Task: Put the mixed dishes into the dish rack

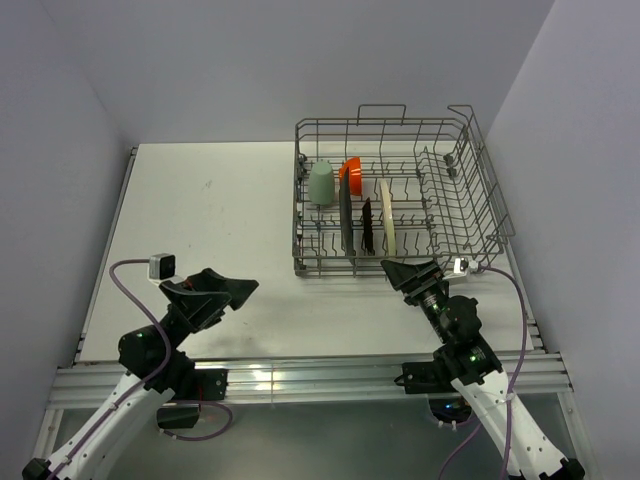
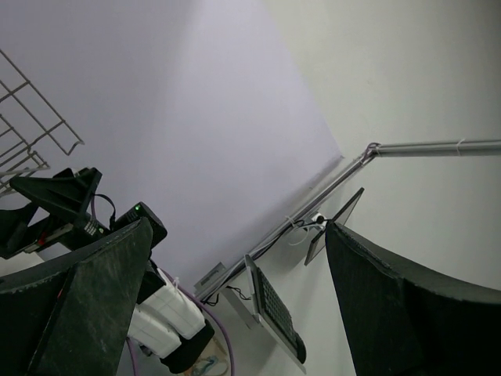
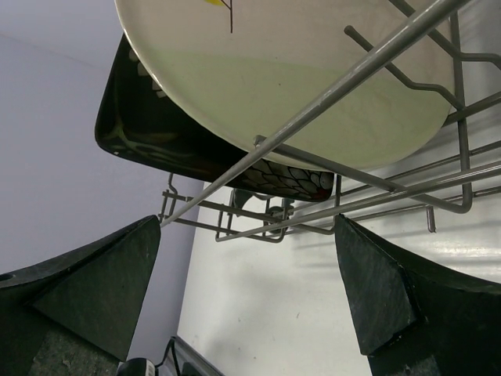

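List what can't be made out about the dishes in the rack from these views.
- Top view: in the dish rack, the black square plate, small dark plate and cream plate stand edge-on, so their patterns are unreadable.
- Right wrist view: the cream plate is cut by the top edge and hides most of the black square plate.
- Left wrist view: only a rack corner shows, at the left edge; no dishes.

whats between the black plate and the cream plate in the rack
A small plate stands on edge between the black plate and the cream plate, in the rack; the top view shows it.
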Controlling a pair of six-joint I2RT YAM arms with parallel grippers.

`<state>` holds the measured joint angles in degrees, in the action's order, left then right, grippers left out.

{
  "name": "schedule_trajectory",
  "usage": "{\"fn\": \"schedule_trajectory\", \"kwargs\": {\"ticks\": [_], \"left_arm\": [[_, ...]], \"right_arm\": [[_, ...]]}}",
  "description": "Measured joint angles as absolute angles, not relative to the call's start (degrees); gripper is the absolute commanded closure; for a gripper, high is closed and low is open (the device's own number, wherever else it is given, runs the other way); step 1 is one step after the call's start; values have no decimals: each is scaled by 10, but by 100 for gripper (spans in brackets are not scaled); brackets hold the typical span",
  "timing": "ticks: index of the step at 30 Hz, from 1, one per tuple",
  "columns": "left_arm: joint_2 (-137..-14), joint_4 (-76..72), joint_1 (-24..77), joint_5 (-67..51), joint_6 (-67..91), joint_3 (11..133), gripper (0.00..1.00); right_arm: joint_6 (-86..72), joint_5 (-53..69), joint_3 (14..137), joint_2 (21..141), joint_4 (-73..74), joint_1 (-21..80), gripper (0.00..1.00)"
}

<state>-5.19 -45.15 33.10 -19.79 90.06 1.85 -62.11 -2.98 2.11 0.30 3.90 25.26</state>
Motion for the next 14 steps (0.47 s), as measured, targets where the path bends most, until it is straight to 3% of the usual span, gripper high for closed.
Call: {"fn": "schedule_trajectory", "kwargs": {"ticks": [14], "left_arm": [[-60, -430, 331, -192, 894, 18, 1]], "right_arm": [[-621, -30, 21, 3, 44, 253, 0]]}}
